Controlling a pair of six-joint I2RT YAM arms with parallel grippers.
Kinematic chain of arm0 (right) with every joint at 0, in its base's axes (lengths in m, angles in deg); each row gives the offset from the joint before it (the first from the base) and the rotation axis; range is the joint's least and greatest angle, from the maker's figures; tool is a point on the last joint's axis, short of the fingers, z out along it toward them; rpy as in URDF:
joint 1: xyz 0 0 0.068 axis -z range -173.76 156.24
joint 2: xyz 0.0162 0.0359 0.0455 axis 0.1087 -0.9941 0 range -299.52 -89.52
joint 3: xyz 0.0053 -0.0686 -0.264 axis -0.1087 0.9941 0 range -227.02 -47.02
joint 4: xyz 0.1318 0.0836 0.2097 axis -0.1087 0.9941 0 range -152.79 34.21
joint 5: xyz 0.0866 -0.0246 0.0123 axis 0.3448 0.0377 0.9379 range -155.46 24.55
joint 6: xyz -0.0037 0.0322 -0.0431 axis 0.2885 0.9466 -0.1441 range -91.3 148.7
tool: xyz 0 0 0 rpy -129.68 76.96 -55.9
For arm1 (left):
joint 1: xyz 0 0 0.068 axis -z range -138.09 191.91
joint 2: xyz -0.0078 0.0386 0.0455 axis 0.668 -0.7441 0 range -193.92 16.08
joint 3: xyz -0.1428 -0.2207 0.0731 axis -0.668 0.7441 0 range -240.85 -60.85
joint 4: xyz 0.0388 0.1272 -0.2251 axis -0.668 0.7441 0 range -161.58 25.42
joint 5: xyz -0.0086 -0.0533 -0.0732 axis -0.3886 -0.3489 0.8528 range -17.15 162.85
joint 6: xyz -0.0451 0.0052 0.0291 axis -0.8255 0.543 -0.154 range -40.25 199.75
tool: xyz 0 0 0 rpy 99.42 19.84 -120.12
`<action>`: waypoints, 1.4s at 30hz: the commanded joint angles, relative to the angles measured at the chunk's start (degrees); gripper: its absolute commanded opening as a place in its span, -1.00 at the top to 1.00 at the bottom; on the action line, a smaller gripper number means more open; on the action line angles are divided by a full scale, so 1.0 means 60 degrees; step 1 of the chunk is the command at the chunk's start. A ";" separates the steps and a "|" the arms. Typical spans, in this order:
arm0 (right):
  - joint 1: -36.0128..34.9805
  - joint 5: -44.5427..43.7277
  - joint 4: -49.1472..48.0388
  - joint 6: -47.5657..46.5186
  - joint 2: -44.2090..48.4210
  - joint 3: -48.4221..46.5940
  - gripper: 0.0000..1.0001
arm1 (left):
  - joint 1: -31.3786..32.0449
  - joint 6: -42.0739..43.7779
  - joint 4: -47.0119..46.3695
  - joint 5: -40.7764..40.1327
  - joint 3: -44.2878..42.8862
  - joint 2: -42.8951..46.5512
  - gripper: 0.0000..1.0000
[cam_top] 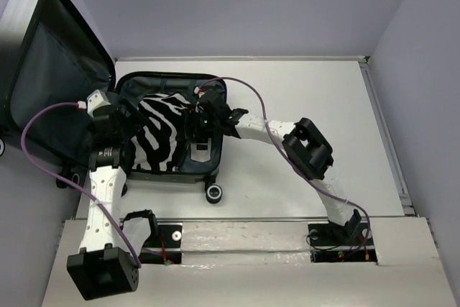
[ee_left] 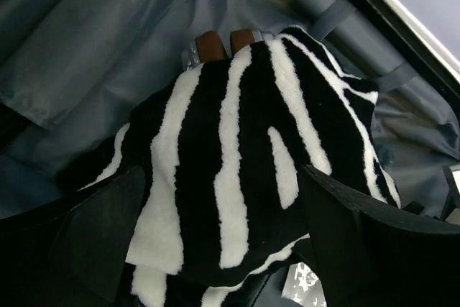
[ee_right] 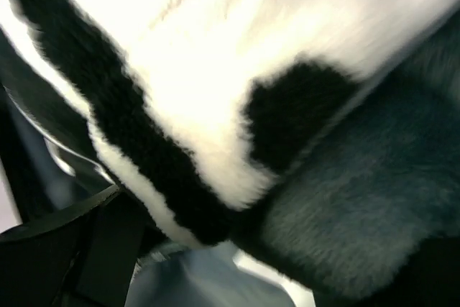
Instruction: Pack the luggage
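**Open luggage, striped fleece inside, a hand at each side**

From above, the luggage (cam_top: 59, 88) lies open at the far left of the counter (cam_top: 309, 106). Its lid leans up to the left and its lower half lies flat, with one black caster wheel (cam_top: 214, 193) at the near edge. A zebra-striped fleece (cam_top: 162, 134) fills most of the lower half. The left hand (cam_top: 126, 124) is at the fleece's left edge and the right hand (cam_top: 198, 124) at its right edge. This view is too coarse to show how either hand is set.

The left wrist camera shows that hand's dark fingers (ee_left: 100, 228) spread wide apart, with the heaped fleece between them on the grey lining. Two brown ends (ee_left: 227, 41) poke out beyond the fleece's far edge, unseen from above.

The right wrist camera is pressed close to the fleece and shows its plain grey underside (ee_right: 345, 206). Only one finger (ee_right: 72, 249) is clear, but this hand's fingers are apart.
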State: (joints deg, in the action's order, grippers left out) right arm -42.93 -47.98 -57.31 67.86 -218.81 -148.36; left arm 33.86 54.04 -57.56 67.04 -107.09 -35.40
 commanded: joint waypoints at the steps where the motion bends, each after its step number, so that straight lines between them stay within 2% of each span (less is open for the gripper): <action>1: 0.0227 -0.0641 0.0214 -0.0929 0.1391 -0.0132 -0.67 | -0.0079 0.0346 -0.0024 0.0088 -0.0714 0.0962 -0.98; 4: 0.0226 -0.0962 0.1223 -0.1588 0.1582 -0.0249 -0.93 | -0.0079 0.0258 0.0182 0.0641 -0.1212 0.0934 -0.98; 8: 0.0138 -0.1768 0.1824 -0.2203 0.2621 0.0351 -1.00 | -0.0064 0.0023 0.0416 0.1552 -0.1375 0.1356 -0.98; 13: 0.0138 -0.2341 0.2778 -0.2951 0.3894 0.0147 -1.00 | -0.0064 0.0228 0.1309 0.1071 -0.2282 0.1856 -0.98; 14: 0.0138 -0.2327 0.2822 -0.3010 0.4101 0.0248 -1.00 | -0.0064 0.0272 0.1673 0.0287 -0.2646 0.2031 -0.97; 16: 0.0138 -0.2312 0.2779 -0.3010 0.4830 0.0613 -0.98 | -0.0064 0.0330 0.2041 -0.0348 -0.2971 0.2237 -0.97; 18: 0.0138 -0.2326 0.2415 -0.2952 0.5447 0.1607 -0.75 | -0.0035 0.0360 0.2874 -0.1314 -0.3498 0.2341 -0.96; 19: 0.0138 -0.2283 0.2166 -0.2937 0.5799 0.2105 -0.42 | -0.0020 0.0404 0.3182 -0.1739 -0.3659 0.2282 -0.96; 20: 0.0138 -0.2167 0.1656 -0.2894 0.6527 0.3125 -0.17 | 0.0067 0.0534 0.3577 -0.2888 -0.3719 0.2238 -0.96; 22: 0.0138 -0.1888 0.1214 -0.2777 0.7234 0.4111 0.16 | 0.0068 0.0754 0.3698 -0.4212 -0.3457 0.2224 -0.96; 24: 0.0138 -0.1653 0.0729 -0.2718 0.8070 0.5358 0.16 | 0.0068 0.0960 0.3786 -0.6697 -0.3280 0.2063 -0.95; 27: 0.0138 -0.1565 0.0275 -0.2834 0.8906 0.6645 0.05 | 0.0068 0.0508 0.4429 -0.7702 -0.3689 0.1624 -0.90; 29: 0.0138 -0.1550 0.0201 -0.2995 0.9185 0.7030 0.01 | 0.0068 0.0229 0.4737 -0.9237 -0.3604 0.1317 -0.85; 32: 0.0138 -0.1550 0.0041 -0.3303 0.9609 0.7616 -0.02 | 0.0360 -0.0021 0.4302 -1.0950 -0.3018 0.0907 -0.64; 38: 0.0138 -0.1462 -0.0312 -0.3538 1.0401 0.8787 -0.04 | 0.0201 0.1061 0.2765 -1.1864 -0.2913 0.0072 -0.52; 41: 0.0138 -0.1492 -0.0400 -0.3538 1.0460 0.9037 -0.05 | 0.0010 0.1326 0.2658 -1.2025 -0.3103 -0.0556 -0.37; 42: 0.0138 -0.1608 -0.0400 -0.3523 1.0446 0.9067 -0.05 | -0.0165 0.1428 0.2644 -1.2084 -0.3104 -0.0734 -0.26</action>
State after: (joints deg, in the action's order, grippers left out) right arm -41.84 -57.31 -54.84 48.25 -157.35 -95.32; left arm 34.84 60.40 -36.49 3.07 -124.31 -36.65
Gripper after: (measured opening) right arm 0.523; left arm 0.697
